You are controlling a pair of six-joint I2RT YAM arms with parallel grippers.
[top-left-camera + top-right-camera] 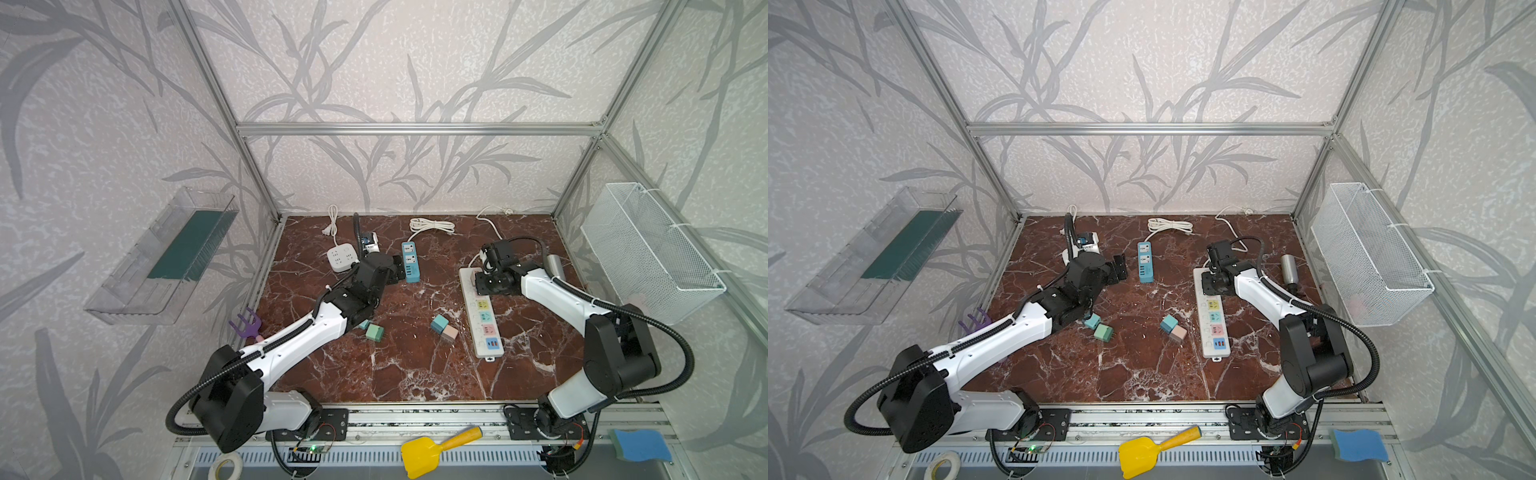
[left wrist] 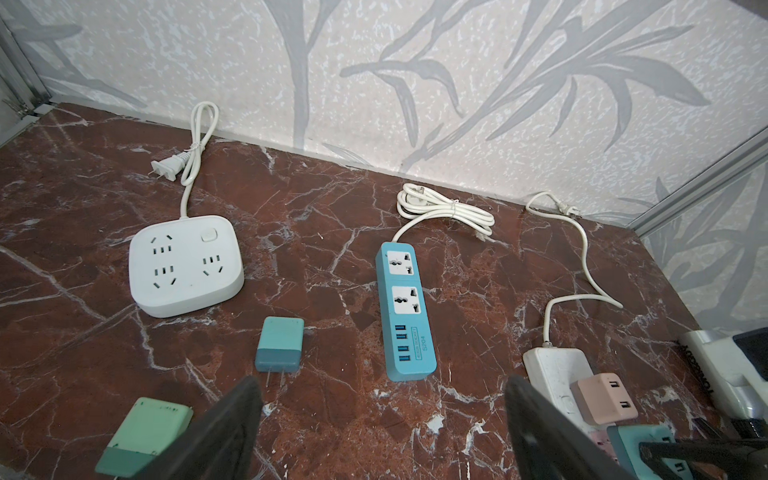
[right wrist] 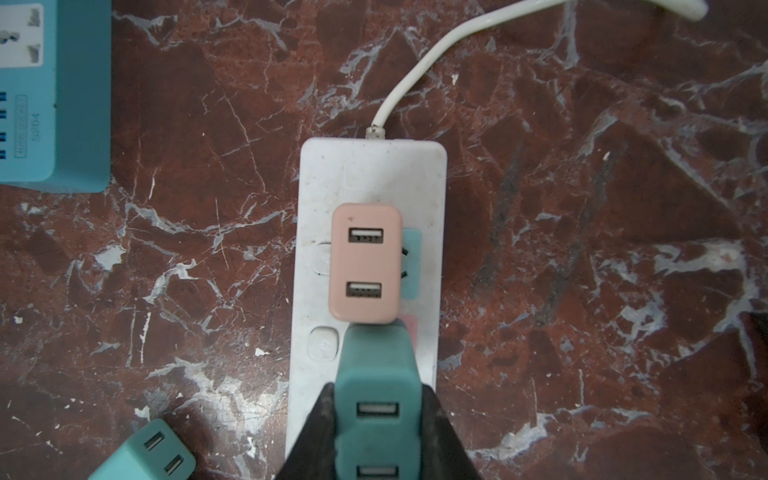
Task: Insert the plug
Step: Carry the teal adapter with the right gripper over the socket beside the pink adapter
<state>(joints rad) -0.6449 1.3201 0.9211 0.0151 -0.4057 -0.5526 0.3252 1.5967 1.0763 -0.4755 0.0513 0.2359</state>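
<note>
Our right hand [image 3: 376,424] is closed on the teal plug [image 3: 376,374], its black fingers [image 3: 311,432] pressing the plug's two sides. The teal plug stands over the long white power strip [image 3: 374,174], just on the near side of the pink plug [image 3: 365,264] that sits in the strip's farthest socket. The two bodies look as if they meet edge to edge. We cannot tell whether the teal plug's prongs are in a socket.

Our left hand [image 2: 382,399] hangs wide open and holds nothing, above bare tabletop on the near side of the blue power strip [image 2: 405,311].

The tabletop [image 1: 415,374] is a glossy red-brown marble pattern with white veins. The white strip lies on its right, running near to far. A rounded square white socket block [image 2: 185,266] sits at far left. Loose boxy plugs lie between: a teal one [image 2: 279,343], a green one [image 2: 145,436], and a teal and pink pair [image 1: 444,328]. Pale wallpaper with grey leaves covers the walls behind an aluminium frame. A white wire basket [image 1: 652,253] hangs on the right wall, a clear plastic tray [image 1: 166,257] on the left.
</note>
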